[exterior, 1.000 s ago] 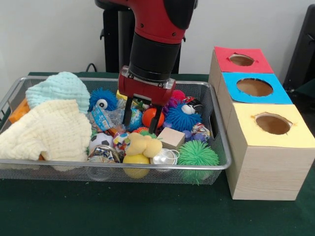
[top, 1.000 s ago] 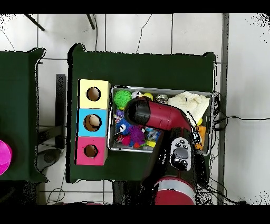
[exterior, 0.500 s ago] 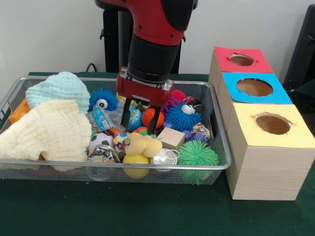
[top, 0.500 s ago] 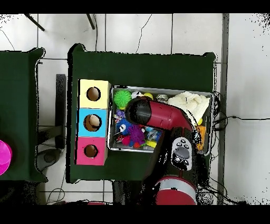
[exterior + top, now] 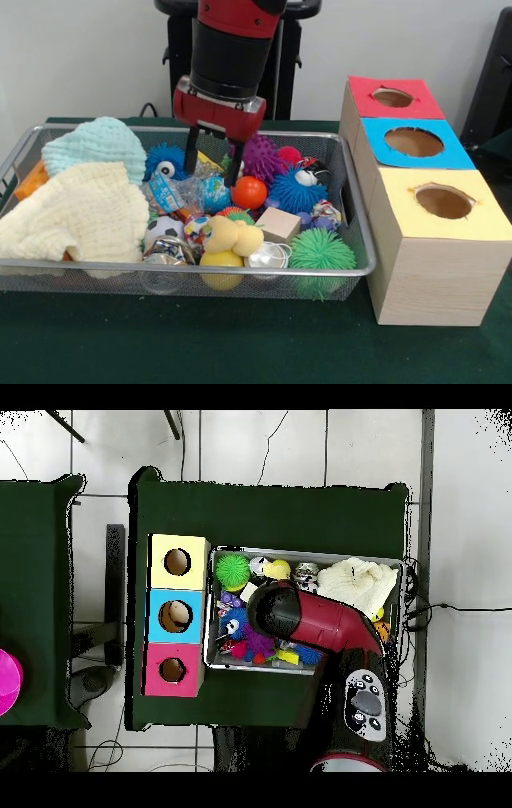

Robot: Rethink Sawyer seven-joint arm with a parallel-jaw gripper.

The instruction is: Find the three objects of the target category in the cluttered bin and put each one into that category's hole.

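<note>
Green spiky ball [image 5: 321, 250]: at the wire bin's [image 5: 352, 210] front rim, about 5 o'clock from the gripper, could snag in the mesh if dragged

Wooden cube [image 5: 279, 225]: wedged among toys mid-bin, likely to tip its neighbours if nudged

Orange ball [image 5: 249, 193]: just below the fingers at 5 o'clock, round and prone to roll away

Gripper [image 5: 212, 164]: raised over the clutter, fingers spread and holding nothing; target category unclear, so a wrong pick is the main risk

Holes: yellow box [image 5: 444, 210], blue [image 5: 414, 142], red [image 5: 392, 97], at 3 o'clock

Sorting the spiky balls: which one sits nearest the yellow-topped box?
The green spiky ball, at the bin's front corner beside the yellow-topped box. The purple and two blue ones lie farther back.
</note>
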